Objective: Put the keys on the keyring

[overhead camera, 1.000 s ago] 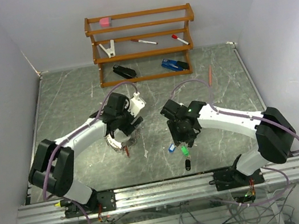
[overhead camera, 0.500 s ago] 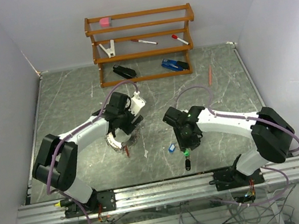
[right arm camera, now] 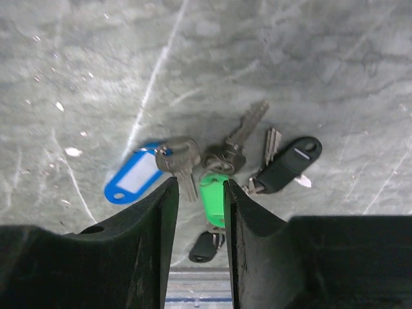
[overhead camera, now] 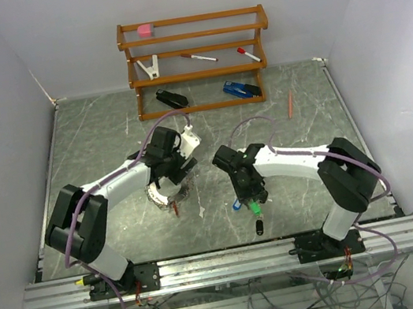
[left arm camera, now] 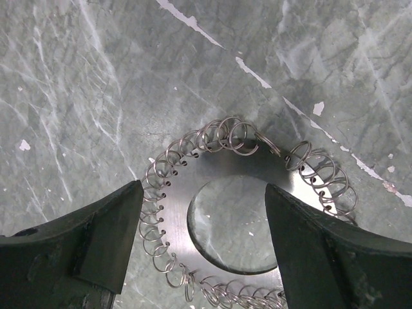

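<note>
Right wrist — keys [right arm camera: 226,153] beside claw [right arm camera: 199,193], blue tag [right arm camera: 132,177] label illegible

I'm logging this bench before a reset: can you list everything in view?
keys: four, green, blue and two black heads; table, below right tool
keyring: one, silvery, wire coils along rim; table, under left tool
rack: one, brown wood; table's far edge
markers: two, red-capped; rack's middle shelf
clip: one, white; middle shelf, left
pink block: one; top shelf
black stapler: one; rack's bottom, left
blue stapler: one; rack's bottom, right
pencil: one, orange-red; table, right of rack
table: one, grey-green marbled
left tool: one, black, open, straddling keyring
right tool: one, black, narrowly open above keys
</note>
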